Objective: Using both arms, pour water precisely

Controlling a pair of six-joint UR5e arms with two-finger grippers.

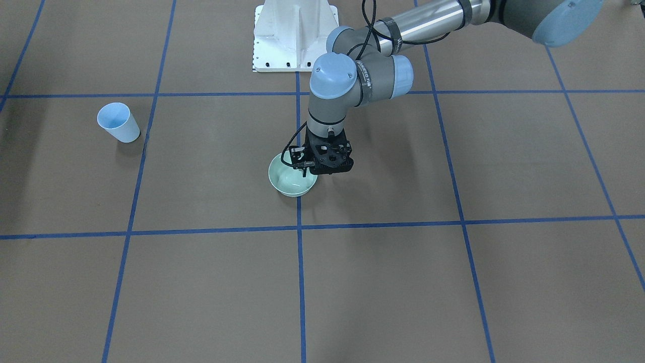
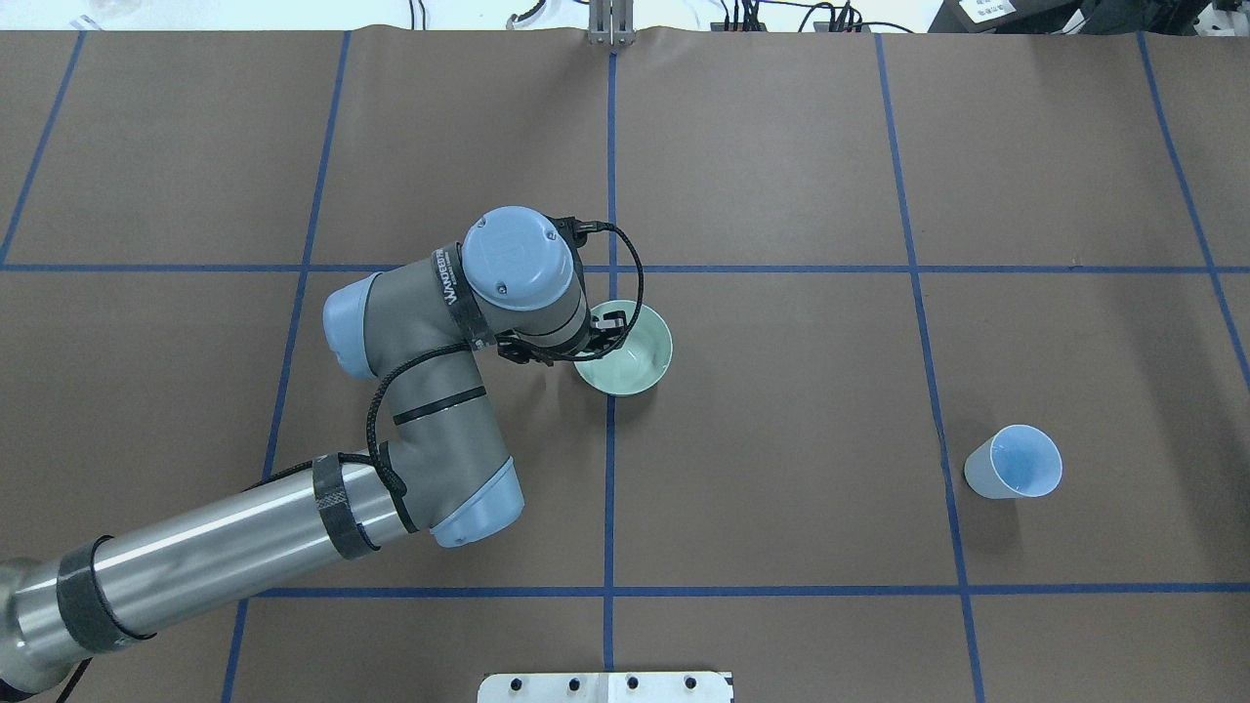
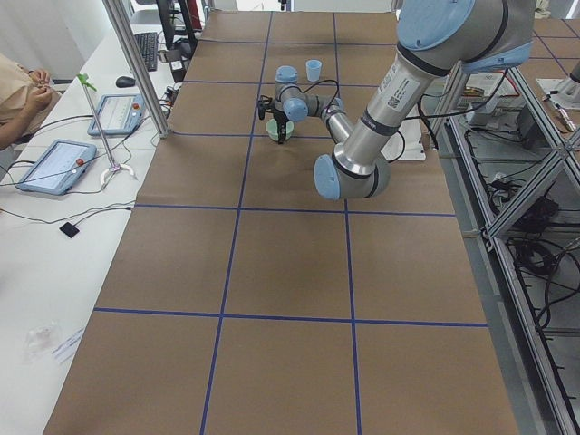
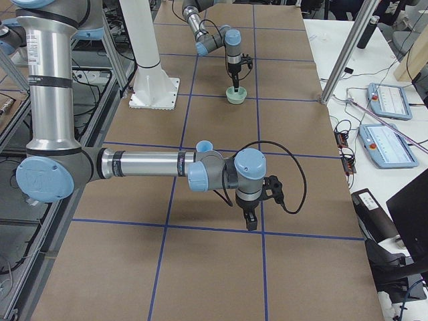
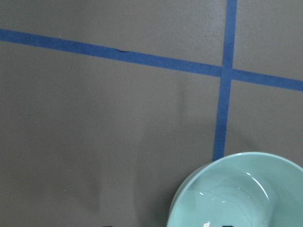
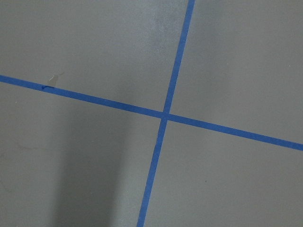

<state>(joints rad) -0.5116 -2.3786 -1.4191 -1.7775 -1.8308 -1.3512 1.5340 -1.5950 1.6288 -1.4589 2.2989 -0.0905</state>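
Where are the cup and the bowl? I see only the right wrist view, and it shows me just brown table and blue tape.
Observer: The blue cup stands upright on the table, between the right gripper and the green bowl.
Operator: What is at the bowl?
Observer: The left gripper hangs at its rim, pointing down.
Operator: Is the bowl empty?
Observer: Probably not. The left wrist view shows faint glossy glints inside it, which suggests a little water.
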